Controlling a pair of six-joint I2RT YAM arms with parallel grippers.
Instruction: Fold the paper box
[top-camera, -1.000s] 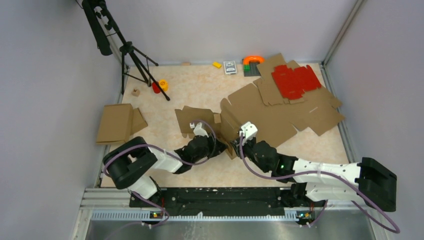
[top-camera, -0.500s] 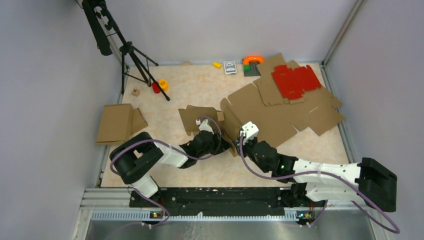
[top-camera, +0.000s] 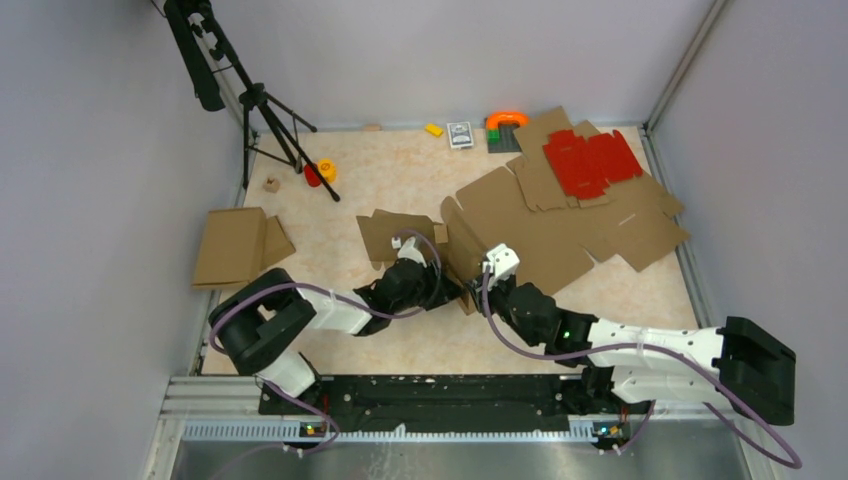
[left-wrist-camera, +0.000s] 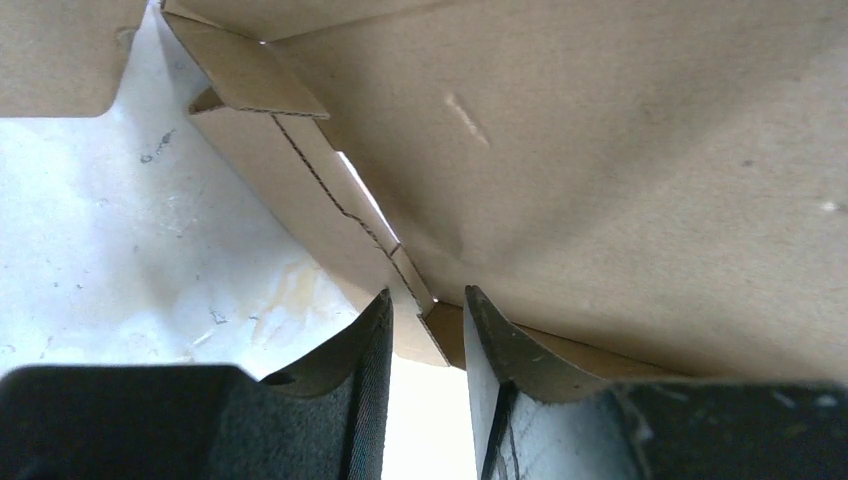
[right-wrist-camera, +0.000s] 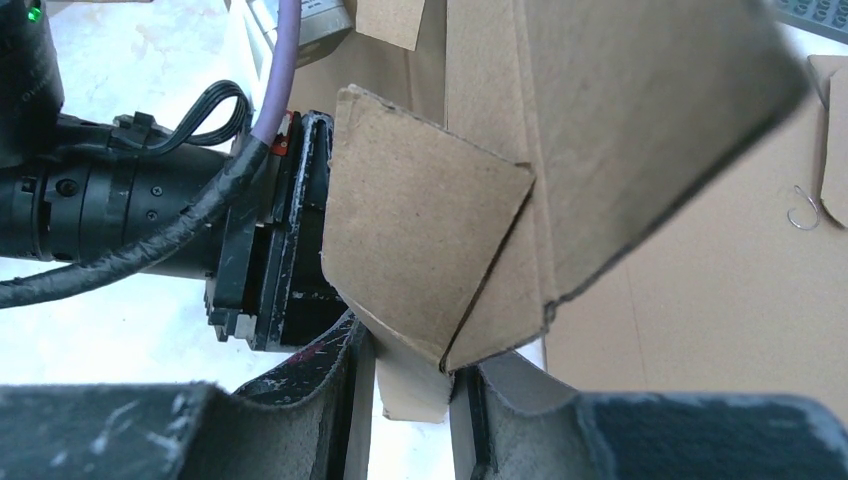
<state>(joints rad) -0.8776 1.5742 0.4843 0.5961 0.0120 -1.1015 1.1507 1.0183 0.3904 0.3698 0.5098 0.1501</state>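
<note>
Cardboard sits in your right pincer only: left gripper (left-wrist-camera: 428, 312) is part open at the paper box (left-wrist-camera: 600, 150) corner, right gripper (right-wrist-camera: 410, 372) pinches its flap (raised, creased).

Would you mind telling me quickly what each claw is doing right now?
Left claw: part open at an edge flap of the paper box.
Right claw: closed on a folded flap of the paper box.

Robotics lab cell: grey enclosure walls (top-camera: 450, 60), tripod (top-camera: 265, 115), mounting rail (top-camera: 440, 428).
</note>
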